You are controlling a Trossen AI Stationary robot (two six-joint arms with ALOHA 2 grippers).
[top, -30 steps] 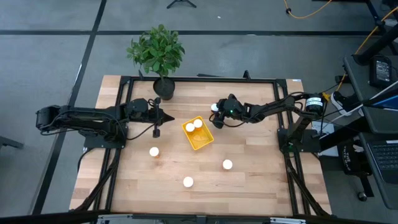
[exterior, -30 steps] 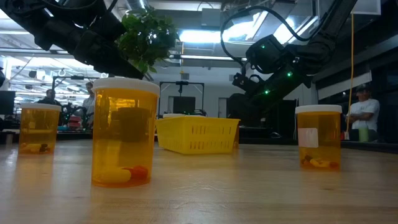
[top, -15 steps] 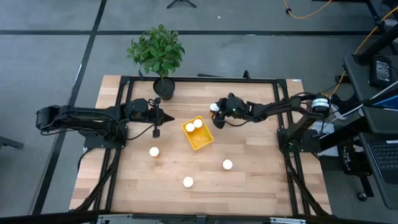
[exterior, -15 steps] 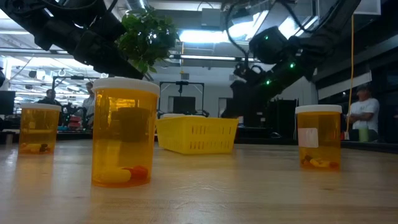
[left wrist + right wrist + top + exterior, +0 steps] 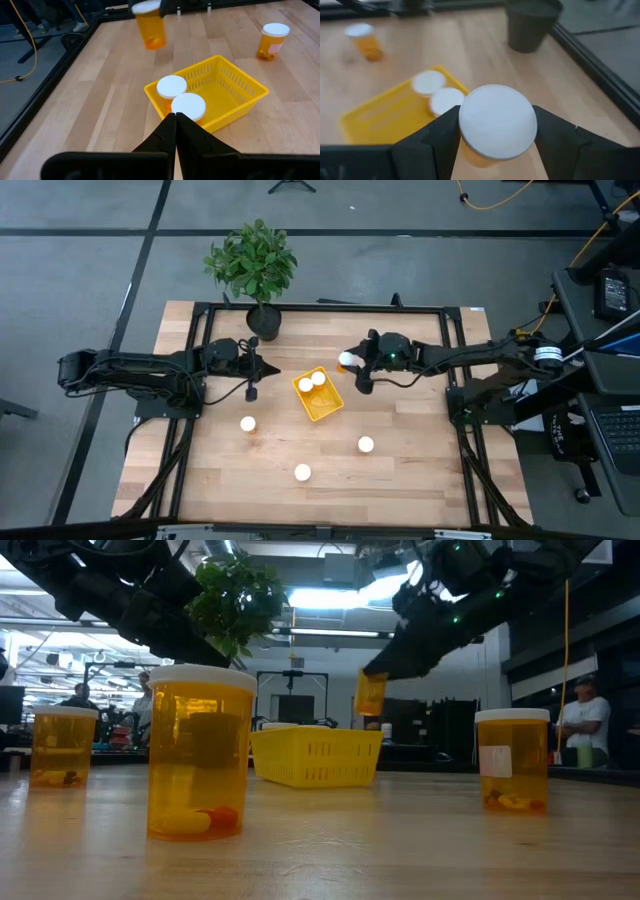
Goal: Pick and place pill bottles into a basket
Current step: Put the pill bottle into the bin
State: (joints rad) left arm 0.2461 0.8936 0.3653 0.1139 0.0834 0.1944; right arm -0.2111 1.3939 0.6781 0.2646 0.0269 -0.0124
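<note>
The yellow basket (image 5: 322,402) sits mid-table with two white-capped pill bottles (image 5: 171,87) standing inside. My right gripper (image 5: 350,364) is just right of the basket and shut on a third orange bottle (image 5: 371,693), held in the air. Three more bottles (image 5: 248,423) (image 5: 366,444) (image 5: 302,472) stand on their bases on the wood nearer the front edge. My left gripper (image 5: 175,125) is shut with nothing in it, pointing at the basket from the left. My right gripper pinches the bottle's upper end (image 5: 466,149), at and just under its white cap (image 5: 497,122), between its two fingers (image 5: 440,137). The fingers come from the table's right side, slanting a little downward. The bottle hangs below them, nearly upright, clear of the table.
A green plant in a black pot (image 5: 262,320) stands at the far edge behind the basket. Black frame rails (image 5: 320,307) run round the tabletop. People (image 5: 585,720) stand in the room beyond. Bare wood lies between the basket and the loose bottles.
My right gripper has gone up and moved a little toward the table's front edge, tipping nearer to level. The bottle in it now hangs higher than the basket's rim. The left arm has kept still.
</note>
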